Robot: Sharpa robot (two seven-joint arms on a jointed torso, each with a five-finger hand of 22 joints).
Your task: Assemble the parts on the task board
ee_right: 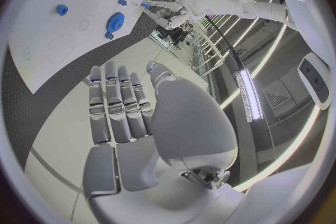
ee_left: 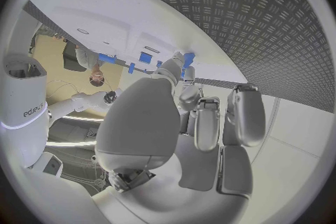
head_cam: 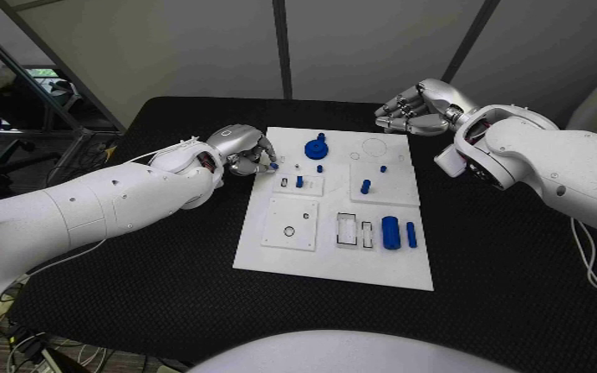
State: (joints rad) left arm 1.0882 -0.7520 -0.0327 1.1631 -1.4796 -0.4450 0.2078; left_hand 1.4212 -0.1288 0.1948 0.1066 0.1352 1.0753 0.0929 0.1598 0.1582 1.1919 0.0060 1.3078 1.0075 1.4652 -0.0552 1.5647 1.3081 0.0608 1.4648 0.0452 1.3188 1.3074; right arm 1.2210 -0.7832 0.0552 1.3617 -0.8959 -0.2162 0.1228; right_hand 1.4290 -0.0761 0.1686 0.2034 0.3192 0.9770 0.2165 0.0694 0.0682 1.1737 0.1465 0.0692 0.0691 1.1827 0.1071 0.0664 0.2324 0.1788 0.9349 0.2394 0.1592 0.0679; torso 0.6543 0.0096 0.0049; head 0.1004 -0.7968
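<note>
The white task board (head_cam: 336,261) lies in the middle of the black tabletop (head_cam: 162,304). Nearest on the board, toward its right side, a blue cylinder (head_cam: 391,232) lies flat with a thinner blue bar (head_cam: 411,234) just beside it on the right; two empty rectangular slots (head_cam: 355,230) sit to their left, and further left a raised square block with a round hole (head_cam: 290,224).

The left arm reaches in low across the tabletop, and the left hand (head_cam: 247,152) sits at the board's left edge, near its far corner. Its fingers are curled inward and its fingertips (head_cam: 270,164) pinch a small blue part (head_cam: 275,166), which shows as a speck of blue just inside the board's edge. In the left wrist view the fingers fold toward the palm with blue at their tips.

Just right of that hand a blue peg (head_cam: 300,181) stands in a small oblong block. Another blue peg (head_cam: 366,186) stands on the right half of the board, with a smaller blue piece (head_cam: 383,167) beyond it. Further back, a blue gear (head_cam: 317,148) rests near the far edge.

Farthest, the right hand (head_cam: 421,110) hovers above the tabletop past the board's far right corner, well apart from all parts. It grasps nothing; in the right wrist view its fingers (ee_right: 115,106) lie straight and side by side.
</note>
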